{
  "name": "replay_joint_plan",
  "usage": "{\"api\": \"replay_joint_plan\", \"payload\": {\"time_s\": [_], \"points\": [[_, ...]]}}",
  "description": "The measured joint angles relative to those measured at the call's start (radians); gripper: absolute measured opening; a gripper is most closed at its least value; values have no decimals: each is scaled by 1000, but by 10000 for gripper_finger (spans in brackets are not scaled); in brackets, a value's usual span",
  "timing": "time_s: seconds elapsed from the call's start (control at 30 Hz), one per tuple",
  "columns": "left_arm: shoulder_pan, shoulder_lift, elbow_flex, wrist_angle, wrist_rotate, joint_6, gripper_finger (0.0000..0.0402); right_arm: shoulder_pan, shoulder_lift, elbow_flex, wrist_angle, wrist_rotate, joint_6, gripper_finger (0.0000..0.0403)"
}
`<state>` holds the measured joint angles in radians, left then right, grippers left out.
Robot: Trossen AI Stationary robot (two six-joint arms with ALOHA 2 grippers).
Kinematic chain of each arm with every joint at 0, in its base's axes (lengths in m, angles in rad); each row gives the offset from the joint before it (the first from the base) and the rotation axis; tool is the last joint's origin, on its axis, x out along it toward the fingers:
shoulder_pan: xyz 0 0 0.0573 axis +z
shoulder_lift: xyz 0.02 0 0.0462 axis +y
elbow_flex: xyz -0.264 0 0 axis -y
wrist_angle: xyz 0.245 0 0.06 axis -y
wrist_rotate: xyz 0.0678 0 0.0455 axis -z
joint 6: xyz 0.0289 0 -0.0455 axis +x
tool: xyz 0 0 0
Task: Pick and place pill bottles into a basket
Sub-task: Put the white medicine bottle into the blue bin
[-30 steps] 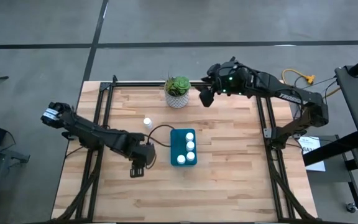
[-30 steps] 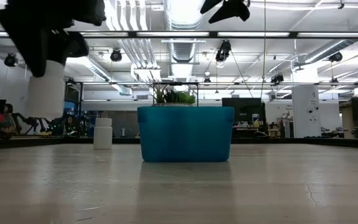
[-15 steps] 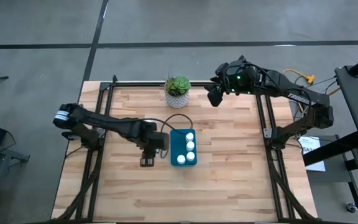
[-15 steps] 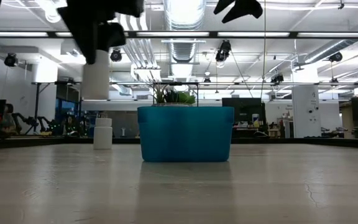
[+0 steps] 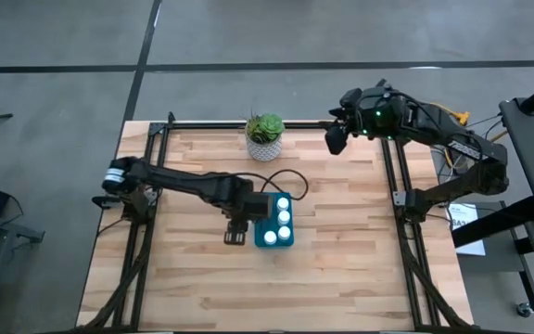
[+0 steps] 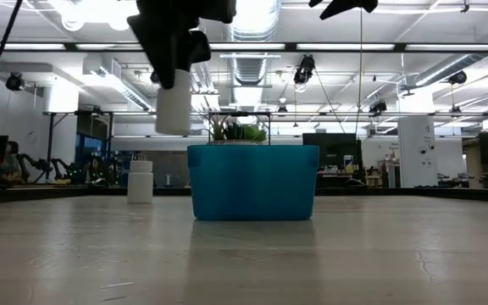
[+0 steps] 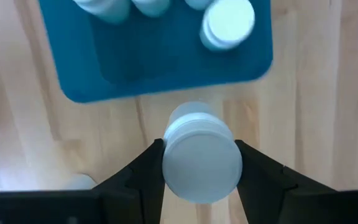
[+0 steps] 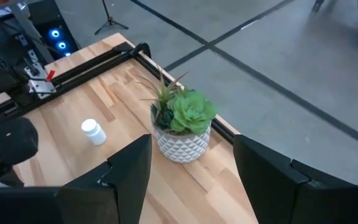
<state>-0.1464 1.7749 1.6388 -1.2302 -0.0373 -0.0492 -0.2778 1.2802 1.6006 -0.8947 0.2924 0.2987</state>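
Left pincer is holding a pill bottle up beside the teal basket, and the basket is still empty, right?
Not empty. The left wrist view shows capped bottles already inside the teal basket. The left pincer does hold a pill bottle up beside it.

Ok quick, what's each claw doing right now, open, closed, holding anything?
Left claw: closed on a bottle, beside the basket.
Right claw: open, empty, near the plant.

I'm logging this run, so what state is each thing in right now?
Left hand: shut on a pill bottle, held in the air beside the basket.
Right hand: open, empty, waiting at the table's far edge.
Basket: on the table, four bottles showing inside.
Loose bottle: upright on the table.
Plant pot: upright.
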Motion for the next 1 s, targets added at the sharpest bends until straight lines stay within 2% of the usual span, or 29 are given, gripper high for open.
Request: {"api": "replay_joint_plan", "payload": {"time_s": [0.23, 0.53, 0.83, 1.0], "points": [[36, 19, 68, -1, -5, 32, 145, 0, -3, 0, -19, 2, 9, 219], [58, 21, 70, -1, -24, 68, 145, 0, -3, 0, -17, 4, 8, 219], [64, 88, 86, 2, -1, 88, 145, 0, -3, 0, -15, 26, 4, 219], [64, 128, 147, 1, 11, 89, 145, 0, -3, 0, -18, 26, 4, 219]]}}
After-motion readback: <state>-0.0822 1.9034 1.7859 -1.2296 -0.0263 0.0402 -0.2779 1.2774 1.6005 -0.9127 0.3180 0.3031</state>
